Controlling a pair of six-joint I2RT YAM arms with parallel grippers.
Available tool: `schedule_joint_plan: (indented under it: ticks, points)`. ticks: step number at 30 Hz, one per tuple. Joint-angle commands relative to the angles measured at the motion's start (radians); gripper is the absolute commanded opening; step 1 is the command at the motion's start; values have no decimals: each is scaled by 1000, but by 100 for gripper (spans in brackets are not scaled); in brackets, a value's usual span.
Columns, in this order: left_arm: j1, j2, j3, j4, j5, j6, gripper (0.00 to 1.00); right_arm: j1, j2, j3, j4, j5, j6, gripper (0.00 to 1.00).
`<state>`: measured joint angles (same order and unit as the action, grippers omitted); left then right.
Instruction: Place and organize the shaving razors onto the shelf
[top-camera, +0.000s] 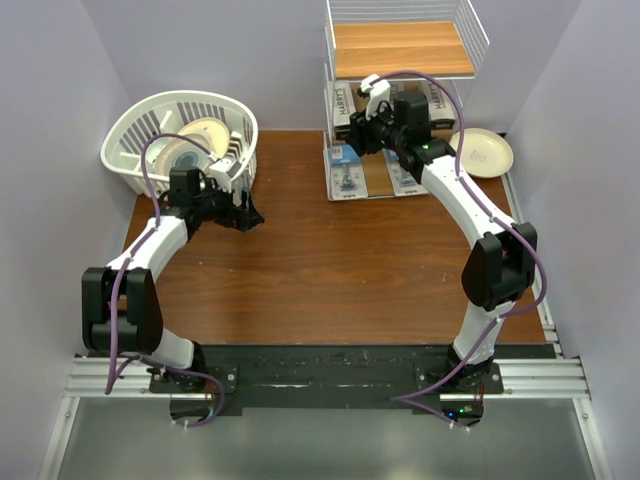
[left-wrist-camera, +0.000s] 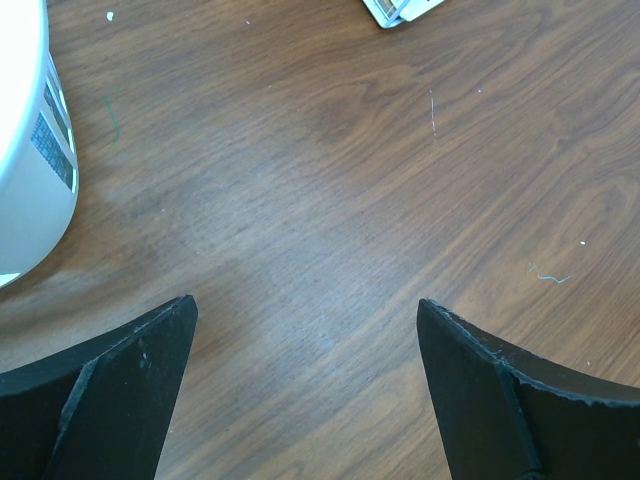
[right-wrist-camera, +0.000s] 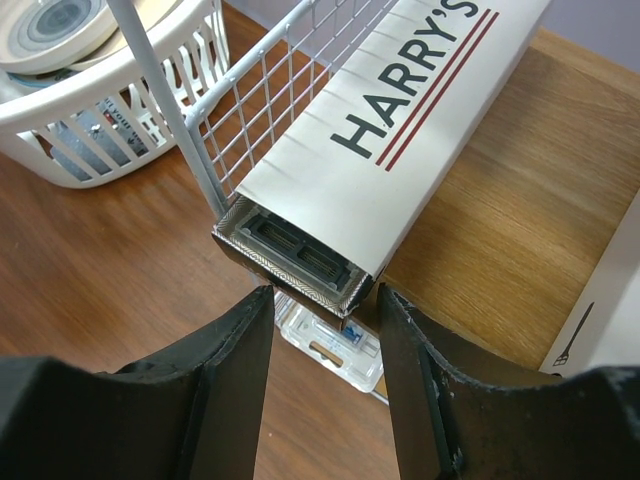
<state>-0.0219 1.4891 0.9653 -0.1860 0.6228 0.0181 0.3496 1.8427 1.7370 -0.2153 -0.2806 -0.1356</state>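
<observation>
The shelf (top-camera: 400, 50) stands at the back of the table. A white HARRY'S box (right-wrist-camera: 400, 130) lies on a wooden tier (right-wrist-camera: 520, 190), its open end sticking out just past my right gripper (right-wrist-camera: 325, 295). That gripper's jaws stand apart and do not touch the box. Another HARRY'S box (right-wrist-camera: 610, 320) lies at the right. A clear blister pack (right-wrist-camera: 335, 345) lies on the tier below. From above, blister packs (top-camera: 347, 172) show on the bottom tier beside my right gripper (top-camera: 362, 135). My left gripper (left-wrist-camera: 305, 305) is open and empty over bare table, also seen from above (top-camera: 250, 215).
A white slatted basket (top-camera: 180, 140) holding round plates stands at the back left, close to my left gripper; its wall shows in the left wrist view (left-wrist-camera: 30, 150). A cream plate (top-camera: 482, 152) lies right of the shelf. The shelf's wire side (right-wrist-camera: 290, 70) is left of the box.
</observation>
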Motion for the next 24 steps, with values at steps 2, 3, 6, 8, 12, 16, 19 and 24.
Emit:
schedule_joint_plan:
  ticks: [2,3,6,8,12,16,19,24]
  points:
    - [5,-10,33,46,25,-10,97,-1,15,70,65,38,39,48]
    - [4,-10,32,46,23,-10,97,2,16,73,68,35,40,47]
    - [5,-6,30,48,23,-10,97,8,23,81,73,29,47,47]
    - [5,-6,30,48,23,-10,97,9,29,85,74,26,51,46]
    - [5,-1,36,49,25,-10,97,20,30,93,76,14,53,43]
    - [5,2,35,49,28,-10,97,25,27,87,76,17,51,42]
    - [5,5,35,53,28,-10,97,25,27,82,76,24,51,41]
    - [5,8,36,54,28,-37,97,28,44,91,76,61,44,40]
